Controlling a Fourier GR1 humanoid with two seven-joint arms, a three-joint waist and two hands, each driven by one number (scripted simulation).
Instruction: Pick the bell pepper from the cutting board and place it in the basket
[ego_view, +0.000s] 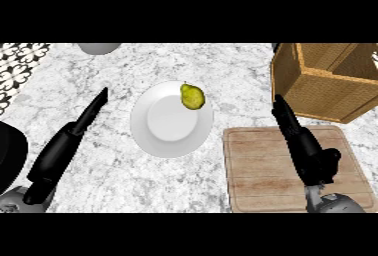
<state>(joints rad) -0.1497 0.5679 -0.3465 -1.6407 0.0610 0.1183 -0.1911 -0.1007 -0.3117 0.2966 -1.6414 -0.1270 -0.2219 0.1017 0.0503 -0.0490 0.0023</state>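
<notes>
Checking progress: no bell pepper is seen on the board or in either hand; placing is judged not visibly done.
Cutting board: the pale wooden rectangular cutting board lies at lower right on the grey-white marbled counter; its visible surface is bare, part hidden by the right forearm.
Basket: the woven tan wicker basket stands at upper right, just beyond the board's far edge; its inside is mostly out of view, so contents cannot be told.
Task item: no bell pepper is recognised anywhere; whether it is already inside the basket cannot be told.
Other produce: a small yellow-green pear-shaped fruit rests on the upper right rim of the round white plate, left of the board.
Right hand: the black right hand is stretched out straight over the board's far left corner, pointing toward the basket, nothing held.
Left hand: the black left hand is extended flat over the counter left of the plate, fingers straight, nothing held.
Extras: a grey rounded object is cut off at the top edge; a patterned black-and-white tiled strip shows at upper left.
Remaining: if the pepper is not in the basket, grasp and transfer are both judged outstanding.
</notes>
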